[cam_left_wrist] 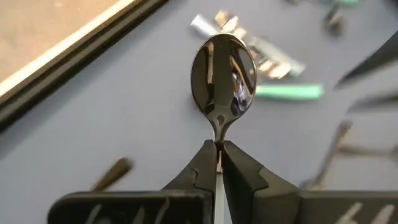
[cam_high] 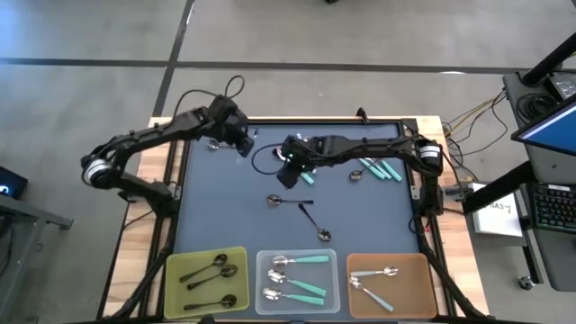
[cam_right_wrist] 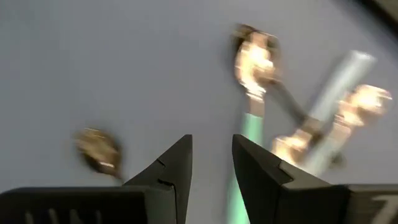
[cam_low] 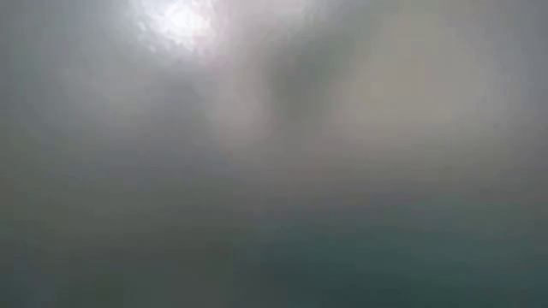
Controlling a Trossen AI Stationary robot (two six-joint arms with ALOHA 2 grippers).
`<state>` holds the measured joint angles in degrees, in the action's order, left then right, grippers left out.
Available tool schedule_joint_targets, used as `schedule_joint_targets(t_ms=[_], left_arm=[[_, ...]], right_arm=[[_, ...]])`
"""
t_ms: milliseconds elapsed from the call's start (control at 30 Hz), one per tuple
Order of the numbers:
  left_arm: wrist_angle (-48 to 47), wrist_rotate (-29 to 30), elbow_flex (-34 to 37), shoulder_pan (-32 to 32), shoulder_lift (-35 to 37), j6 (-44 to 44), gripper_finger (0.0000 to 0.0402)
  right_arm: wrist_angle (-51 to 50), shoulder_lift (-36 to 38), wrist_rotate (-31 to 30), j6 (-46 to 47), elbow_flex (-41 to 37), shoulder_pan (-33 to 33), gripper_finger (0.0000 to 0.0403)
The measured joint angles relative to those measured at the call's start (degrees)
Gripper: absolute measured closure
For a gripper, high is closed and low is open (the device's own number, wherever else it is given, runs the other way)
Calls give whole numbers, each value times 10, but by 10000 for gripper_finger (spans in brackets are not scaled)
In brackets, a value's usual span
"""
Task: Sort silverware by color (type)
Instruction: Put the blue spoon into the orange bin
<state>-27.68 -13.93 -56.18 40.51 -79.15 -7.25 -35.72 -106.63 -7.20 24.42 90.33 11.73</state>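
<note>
In the high view, the left gripper [cam_high: 241,142] sits toward the upper left of the dark bench [cam_high: 225,207] mat, near its top edge. Its wrist view shows the fingers [cam_left_wrist: 202,165] pinched tight on the neck of a pale-handled metal spoon [cam_left_wrist: 223,78], whose shiny bowl stands up just past the fingertips, clear of the mat.

The right gripper [cam_high: 290,173] hangs over the upper middle of the mat, its arm reaching in from the right side. In its wrist view the right gripper [cam_right_wrist: 211,158] has its fingers parted by a narrow gap with nothing between them; a teal-handled spoon [cam_right_wrist: 249,118] lies on the mat beyond the tips, another bowl lies to the left in that frame, and a blurred cluster of spoons sits at the right.

Loose silverware remains on the mat: a metal spoon [cam_high: 286,201] just left of centre, another dark spoon [cam_high: 317,224] slanting toward lower right of centre, and a bunch of teal and light-blue handled spoons [cam_high: 378,168] at the upper right.

Along the bottom edge stand three trays. The yellow-green tray [cam_high: 180,292] at lower left holds three dark all-metal spoons. The clear tray [cam_high: 335,261] in the middle holds teal-handled spoons. The brown tray [cam_high: 423,301] at lower right holds two spoons with pale handles.

The low view shows only a grey blur.
</note>
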Motion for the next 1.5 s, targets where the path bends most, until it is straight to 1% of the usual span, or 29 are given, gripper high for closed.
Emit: schedule_joint_targets(t_ms=[67,133,200,233,300,400,500,567,700,867,967,1033,1100,1200,1333,1500], left_arm=[[35,25,17,-19,15,-59,401],[59,74,32,-38,28,-109,401],[62,121,42,-56,40,-151,401],[65,143,46,-64,44,-170,401],[64,166,54,-83,51,-204,401],[85,192,64,-112,56,-244,401],[121,198,78,-141,55,-283,402],[139,219,82,-160,52,-310,402],[157,267,82,-185,49,-345,402],[168,288,82,-201,50,-392,402],[175,295,82,-206,49,-412,402],[185,295,82,-208,49,-419,402],[196,297,82,-208,49,-420,402],[206,300,82,-208,49,-428,401],[231,294,82,-209,49,-434,401],[234,283,82,-210,49,-445,401]], right_arm=[[56,0,42,-2,-15,2,298],[99,0,92,-3,-27,3,298],[136,0,132,-3,-37,4,298],[151,0,144,-3,-41,4,298],[175,0,151,0,-47,4,298],[207,0,152,4,-51,5,298],[242,0,150,5,-51,6,298],[257,0,143,15,-51,7,298],[258,0,86,41,-49,7,298],[258,0,73,81,-49,9,286],[262,0,69,104,-49,11,266],[262,0,56,120,-49,11,251],[264,0,42,120,-49,11,238],[276,0,41,121,-49,11,223],[279,0,41,121,-49,11,218],[294,0,40,118,-49,11,218]])
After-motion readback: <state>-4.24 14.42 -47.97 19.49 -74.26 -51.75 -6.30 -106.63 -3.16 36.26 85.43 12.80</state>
